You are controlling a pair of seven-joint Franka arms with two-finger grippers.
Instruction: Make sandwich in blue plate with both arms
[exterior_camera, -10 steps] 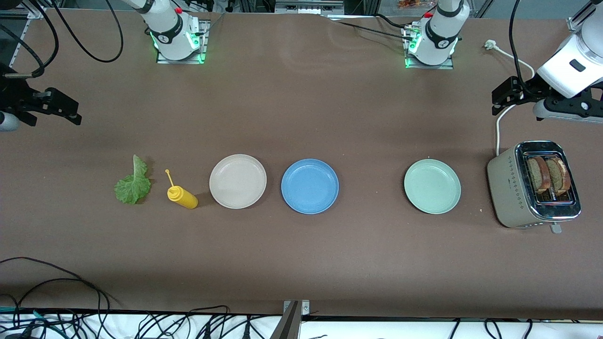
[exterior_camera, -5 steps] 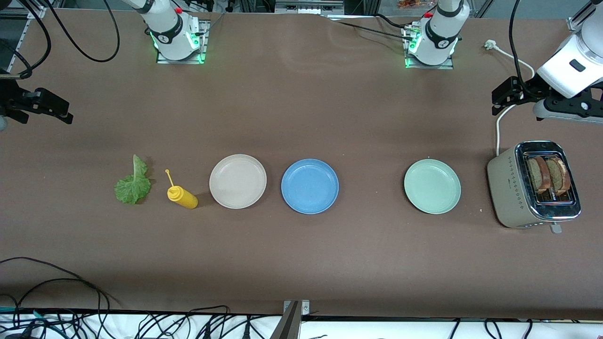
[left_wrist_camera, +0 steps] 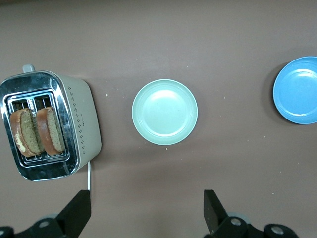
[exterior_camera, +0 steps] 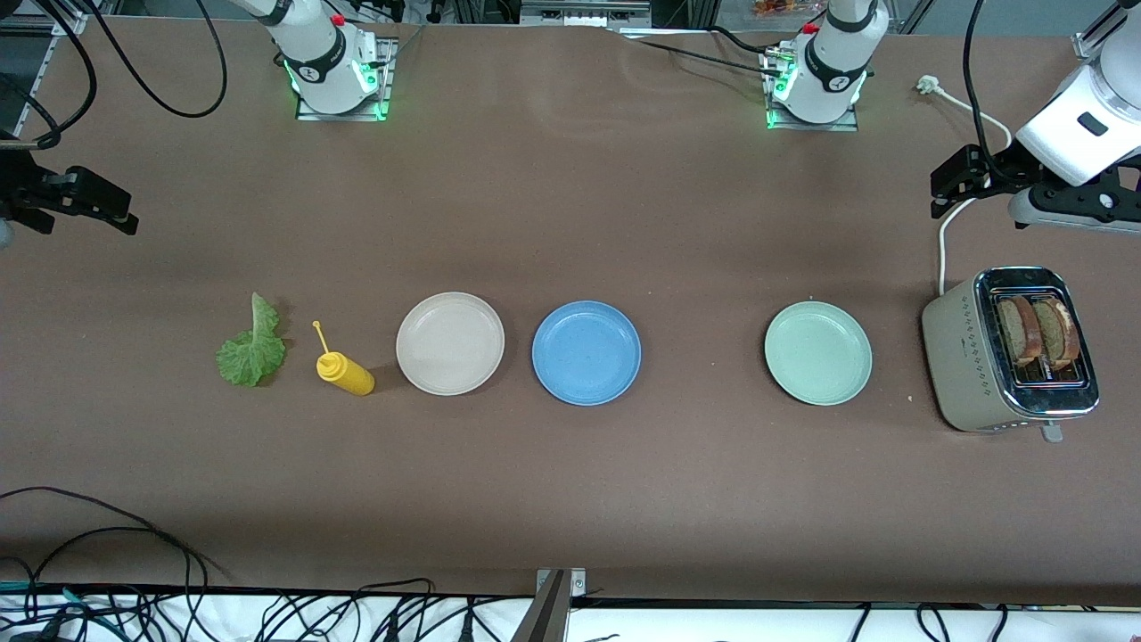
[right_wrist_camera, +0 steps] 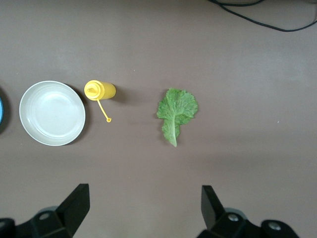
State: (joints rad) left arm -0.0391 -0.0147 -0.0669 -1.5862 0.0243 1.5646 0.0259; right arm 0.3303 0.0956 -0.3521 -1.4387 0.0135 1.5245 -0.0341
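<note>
While spread wide and holding nothing, left end effector (exterior_camera: 947, 183) up in the air over the worktop (exterior_camera: 570, 223) at the left arm's end, just by the toaster (exterior_camera: 963, 357) with both bread slices (exterior_camera: 1038, 332) standing in its slots. Right end effector (exterior_camera: 94, 201) likewise wide open and empty, above the right arm's end. Blue plate (exterior_camera: 586, 352) bare mid-worktop, between beige plate (exterior_camera: 450, 343) and pale green plate (exterior_camera: 817, 352); lettuce leaf (exterior_camera: 252, 346) flat beside the yellow squeeze bottle (exterior_camera: 345, 373).

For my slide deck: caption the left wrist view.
Open left gripper above the table, overlooking toaster with two bread slices, pale green plate and blue plate.
</note>
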